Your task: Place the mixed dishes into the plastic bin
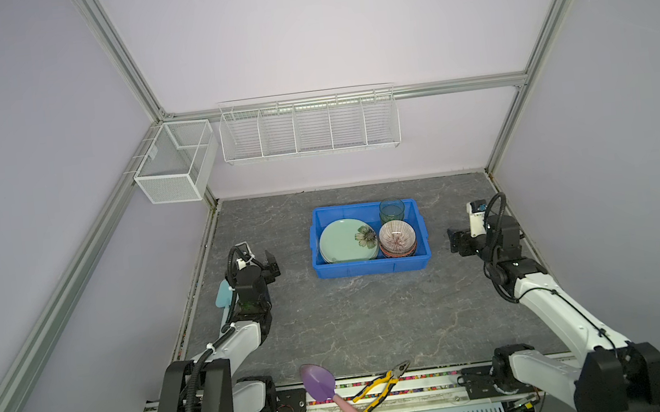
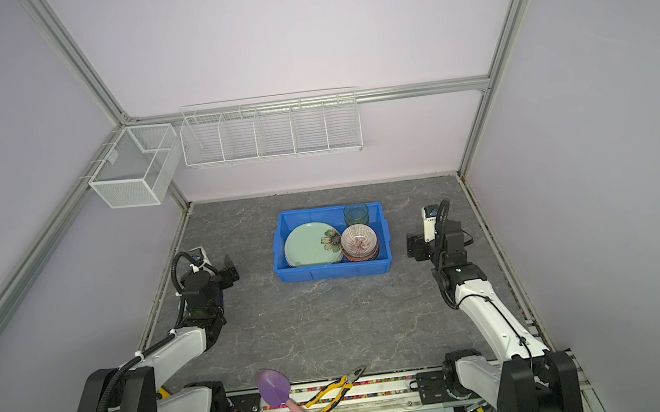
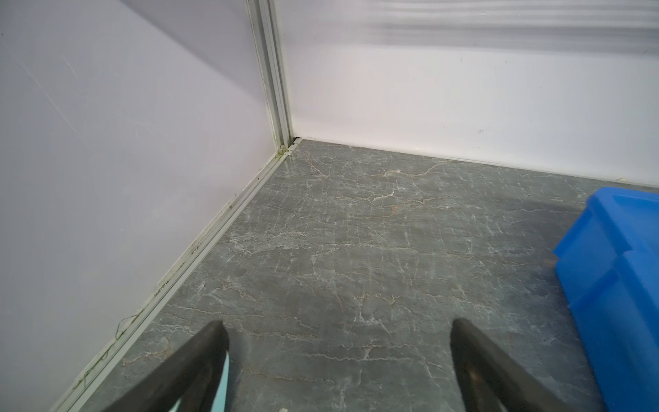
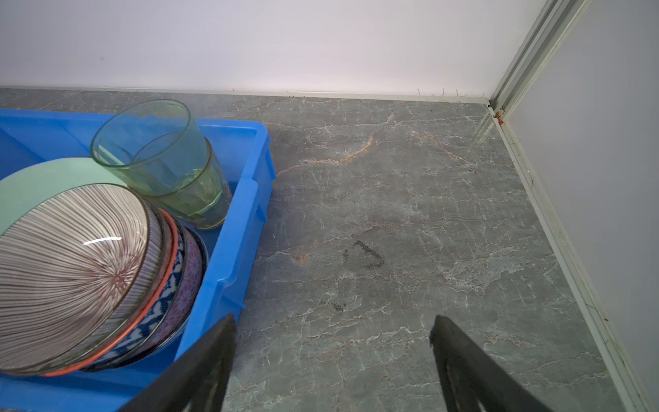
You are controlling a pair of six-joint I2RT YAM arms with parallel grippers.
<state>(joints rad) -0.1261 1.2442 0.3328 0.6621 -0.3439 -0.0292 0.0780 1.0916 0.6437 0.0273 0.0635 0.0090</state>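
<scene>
At table centre, plastic bin (image 1: pixel 372 268) holds every dish in sight. Pale green flower plate (image 1: pixel 342 241) lies on left. Pink-striped bowl (image 1: pixel 397 236) tops nested bowl stack on right. Green tumbler (image 1: pixel 392 210) sits nested in second glass in far right corner. Nesting likely saves room. Left gripper (image 3: pixel 337 331) and right gripper (image 4: pixel 333 328) flank bin, jaws wide, empty. Purple trowel (image 1: pixel 318 381) and pliers (image 1: pixel 380 383) lie at near edge, not dishes.
</scene>
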